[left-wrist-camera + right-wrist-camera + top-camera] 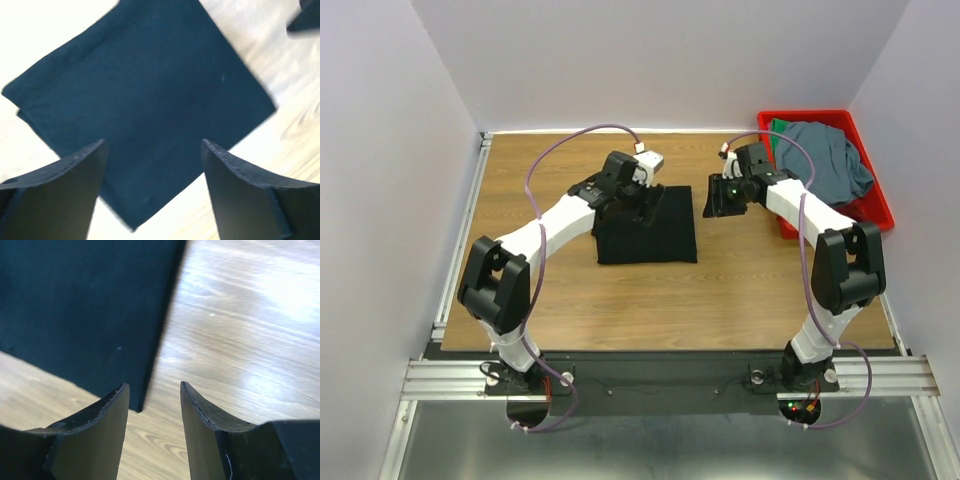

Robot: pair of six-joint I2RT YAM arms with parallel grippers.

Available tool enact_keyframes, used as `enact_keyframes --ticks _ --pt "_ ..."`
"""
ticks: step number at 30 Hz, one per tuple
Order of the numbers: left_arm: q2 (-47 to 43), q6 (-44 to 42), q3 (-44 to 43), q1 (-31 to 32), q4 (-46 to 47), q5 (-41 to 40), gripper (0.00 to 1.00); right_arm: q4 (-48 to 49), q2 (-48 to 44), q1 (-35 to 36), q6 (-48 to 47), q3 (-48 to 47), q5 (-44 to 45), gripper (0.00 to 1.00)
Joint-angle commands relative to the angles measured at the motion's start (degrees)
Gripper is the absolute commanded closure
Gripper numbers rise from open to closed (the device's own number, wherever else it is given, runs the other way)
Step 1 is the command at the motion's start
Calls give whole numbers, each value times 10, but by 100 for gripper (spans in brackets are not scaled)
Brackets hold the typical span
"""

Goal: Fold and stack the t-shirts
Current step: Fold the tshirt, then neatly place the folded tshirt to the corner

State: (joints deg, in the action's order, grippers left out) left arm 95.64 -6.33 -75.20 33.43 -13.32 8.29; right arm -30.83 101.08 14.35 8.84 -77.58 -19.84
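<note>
The black t-shirt (pixel 648 228) lies folded into a flat rectangle on the middle of the wooden table. My left gripper (pixel 645 205) hovers over its far part, open and empty. In the left wrist view the shirt (pixel 145 100) fills the space beyond the open left gripper (pixel 154 142). My right gripper (pixel 718 198) is open and empty, just right of the shirt's far right corner. In the right wrist view the shirt's edge (pixel 85 305) is at the left of the right gripper (pixel 152 385). The slate grey-blue t-shirt (pixel 825 160) lies crumpled in the bin over the green one (pixel 778 128).
A red plastic bin (pixel 880 205) stands at the far right edge of the table (pixel 570 290). White walls close in the left, far and right sides. A metal rail runs along the near edge by the arm bases.
</note>
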Motion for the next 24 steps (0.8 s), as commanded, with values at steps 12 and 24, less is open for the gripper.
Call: enact_keyframes --ticks 12,24 --pt "205 264 -159 101 -99 -195 4 10 -26 -49 2 -6 120 48" --pt "232 171 -105 -84 -142 -167 4 7 -37 -68 -15 19 118 48"
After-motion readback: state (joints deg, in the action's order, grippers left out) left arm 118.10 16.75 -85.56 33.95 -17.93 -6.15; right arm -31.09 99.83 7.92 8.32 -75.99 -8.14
